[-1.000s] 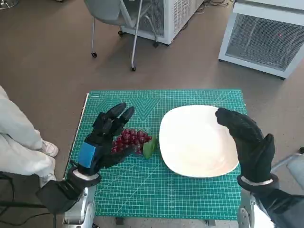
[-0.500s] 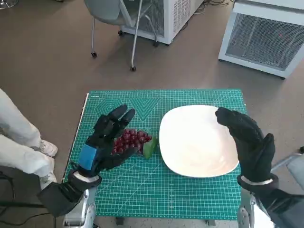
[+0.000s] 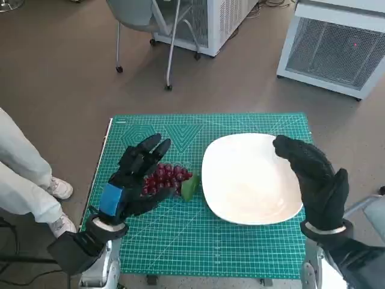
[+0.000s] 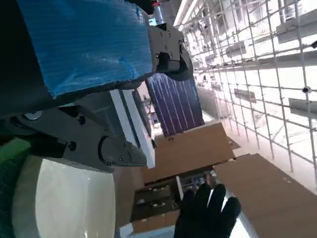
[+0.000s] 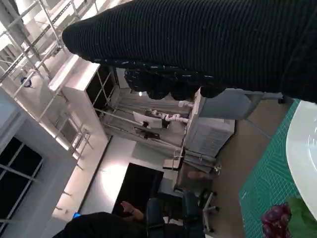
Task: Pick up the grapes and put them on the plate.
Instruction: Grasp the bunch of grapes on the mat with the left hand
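A bunch of dark red grapes (image 3: 167, 177) with a green leaf (image 3: 189, 188) lies on the green mat, just left of the white plate (image 3: 243, 180). My left hand (image 3: 133, 179) hovers well above the bunch's left side. Its fingers are spread over the far edge of the grapes and its thumb is high above the near edge, with no firm hold visible. My right hand (image 3: 314, 178) hovers over the plate's right rim, holding nothing. The right wrist view shows the grapes (image 5: 275, 218) and the plate's edge (image 5: 306, 144). In the left wrist view I see the plate (image 4: 59, 198) and my gloved right hand (image 4: 205, 214).
The green cutting mat (image 3: 198, 241) covers the small table. A person's legs and shoe (image 3: 24, 180) are close to the table's left side. A chair (image 3: 150, 24) and white cabinets (image 3: 337, 42) stand on the floor beyond the table.
My left hand has stayed almost still near the grapes. The person's legs at the left have shifted. My right hand and the plate have stayed put.
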